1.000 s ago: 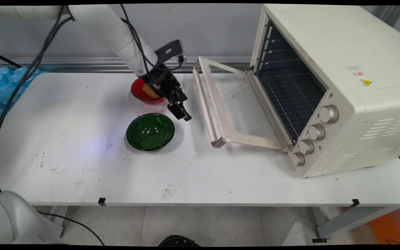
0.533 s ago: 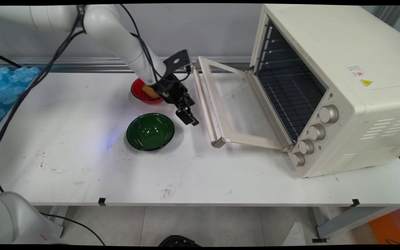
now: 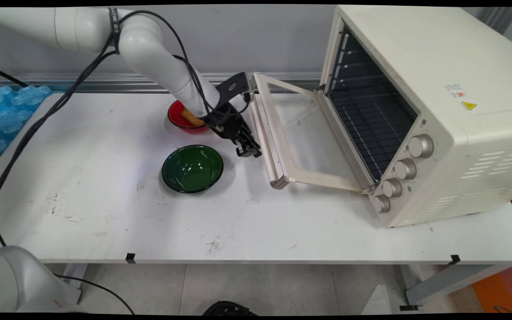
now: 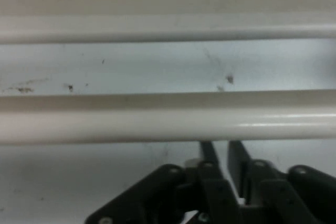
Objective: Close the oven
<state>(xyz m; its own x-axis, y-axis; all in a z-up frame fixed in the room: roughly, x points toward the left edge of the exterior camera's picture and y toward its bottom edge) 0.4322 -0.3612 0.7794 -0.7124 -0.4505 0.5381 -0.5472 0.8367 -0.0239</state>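
My black two-finger gripper (image 3: 248,150) hangs low over the white table (image 3: 105,213), just beside the cream bar handle (image 3: 262,133) of the cream-coloured toaster oven's glass door (image 3: 302,133). That door lies folded down and open toward me, so its handle is the oven part nearest my fingers. In the hand view the handle (image 4: 168,121) runs as a pale rounded bar straight across, directly ahead of my gripper (image 4: 224,153). My two fingers stand close together with only a narrow gap between them, and they grip nothing. I judge they are not yet touching the handle, though the gap to it is small.

The cream metal toaster oven (image 3: 425,111) sits with its door side facing the bowls. Its dark cavity shows wire rack rails and seems to hold no food.

On the far side of my gripper from the oven, a shiny dark green round bowl (image 3: 192,169) sits near me and holds nothing. Beyond it, farther from the oven's knobs and partly hidden by my arm, a red round bowl (image 3: 180,121) holds a tan, bread-like piece (image 3: 190,117); I cannot tell exactly what it is.
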